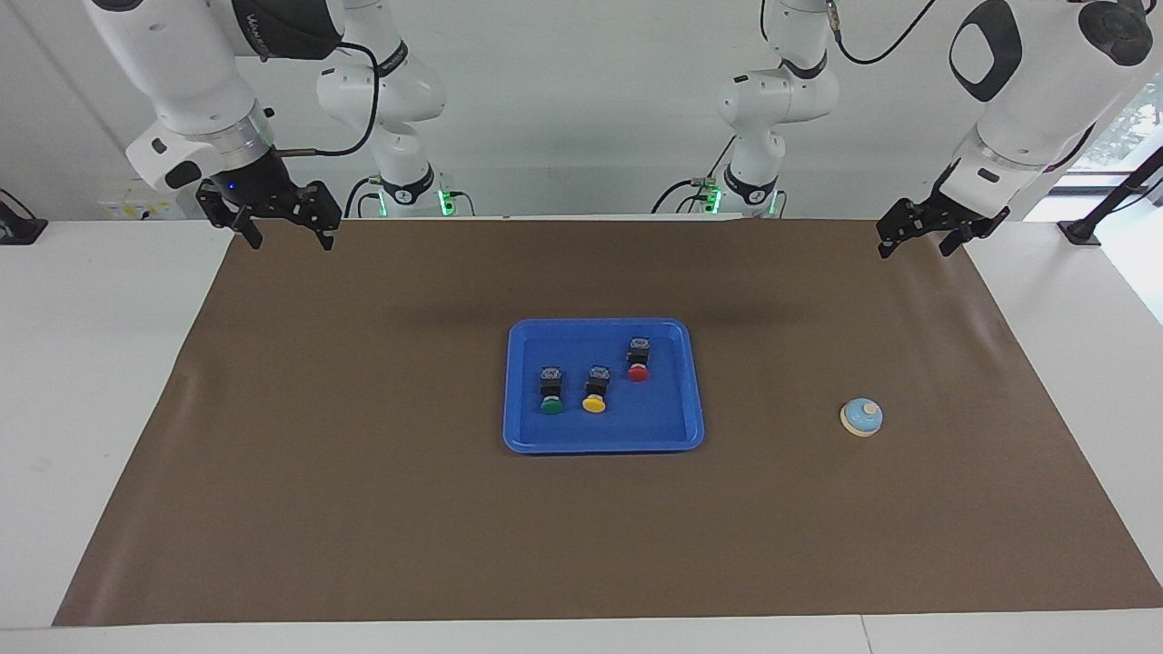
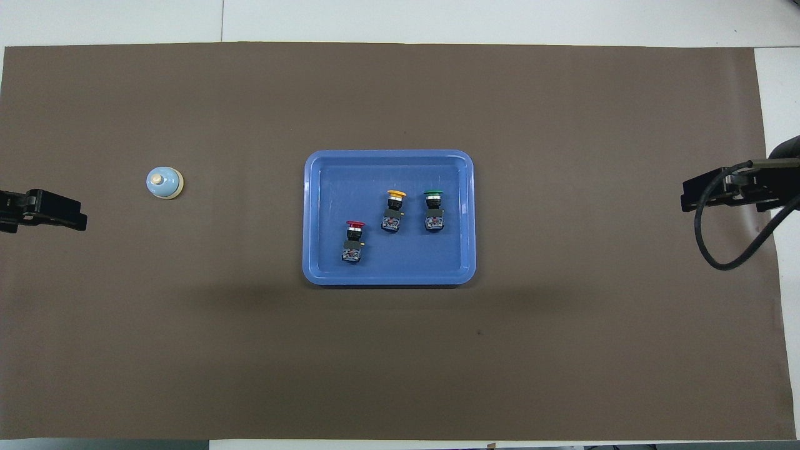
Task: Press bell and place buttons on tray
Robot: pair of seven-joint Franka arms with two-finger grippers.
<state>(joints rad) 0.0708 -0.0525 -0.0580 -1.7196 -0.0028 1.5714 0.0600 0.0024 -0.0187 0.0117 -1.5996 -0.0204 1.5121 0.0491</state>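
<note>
The blue tray (image 1: 521, 427) (image 2: 322, 262) lies mid-table on the brown mat. In it lie three buttons on their sides: red (image 1: 638, 361) (image 2: 353, 240), yellow (image 1: 595, 391) (image 2: 393, 211) and green (image 1: 551, 392) (image 2: 433, 210). The light-blue bell (image 1: 861, 417) (image 2: 165, 183) stands on the mat toward the left arm's end. My left gripper (image 1: 916, 239) (image 2: 59, 214) hangs open and empty over the mat's edge at that end, well apart from the bell. My right gripper (image 1: 286, 234) (image 2: 687, 195) hangs open and empty over the mat's edge at the right arm's end.
The brown mat (image 1: 363, 509) covers most of the white table. A black cable (image 2: 719, 250) loops down from the right wrist. Two further white arms (image 1: 763, 100) stand at the robots' end of the table.
</note>
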